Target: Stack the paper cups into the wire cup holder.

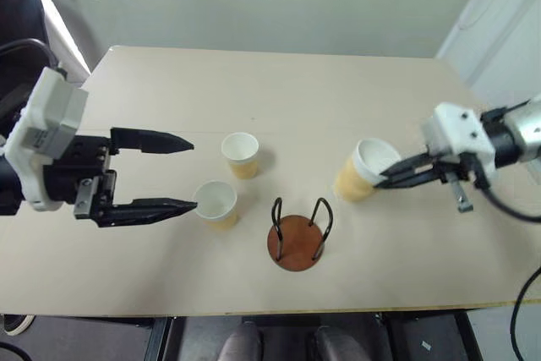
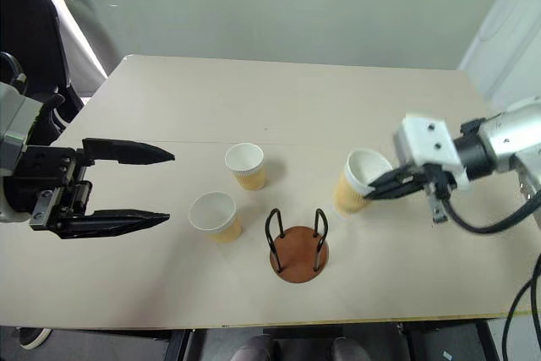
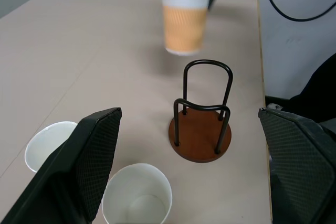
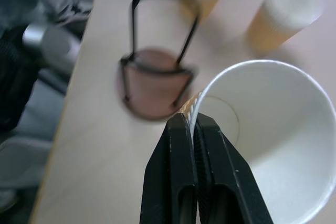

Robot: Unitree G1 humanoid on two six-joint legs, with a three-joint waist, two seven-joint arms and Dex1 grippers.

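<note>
The held cup [image 1: 362, 171] hung tilted off the table [image 1: 355, 90], its rim pinched between the right claw's [image 1: 385, 178] closed fingers. The holder [image 1: 297, 238] stood empty, below and left of that claw. To seat it well, the cup should be levelled and centred over the wire loops before lowering. Two more cups [image 1: 240, 154] [image 1: 215, 203] stood beside the left claw [image 1: 184, 175], which was spread wide and empty.

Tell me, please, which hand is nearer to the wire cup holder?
The right hand. The right hand holds a paper cup by its rim, up-right of the wire cup holder; the open left hand hovers to its left.
</note>
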